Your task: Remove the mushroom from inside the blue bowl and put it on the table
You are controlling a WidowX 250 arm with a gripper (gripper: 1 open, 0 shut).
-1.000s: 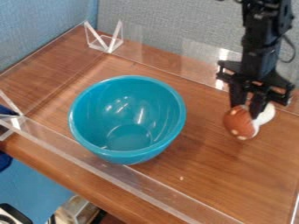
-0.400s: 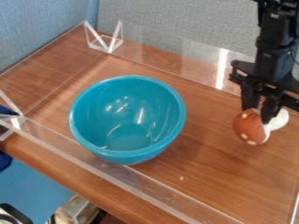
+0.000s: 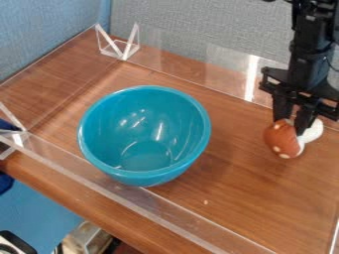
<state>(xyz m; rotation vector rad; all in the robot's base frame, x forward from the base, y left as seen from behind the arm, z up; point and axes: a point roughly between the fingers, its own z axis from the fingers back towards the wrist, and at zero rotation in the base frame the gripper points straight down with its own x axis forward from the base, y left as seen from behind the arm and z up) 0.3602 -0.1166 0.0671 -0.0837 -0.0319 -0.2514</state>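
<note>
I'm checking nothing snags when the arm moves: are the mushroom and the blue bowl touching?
Apart: the camera view shows bare tabletop between the mushroom and bowl.

Mushroom (image 3: 282, 141) partly behind end effector (image 3: 302, 114)

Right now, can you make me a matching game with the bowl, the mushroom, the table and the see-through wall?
1. bowl
2. mushroom
3. table
4. see-through wall

A. brown with wood grain
B. at the tool, away from the bowl
C. along the table's edge
D. blue, with nothing inside

Right pairs: 1-D, 2-B, 3-A, 4-C
</note>
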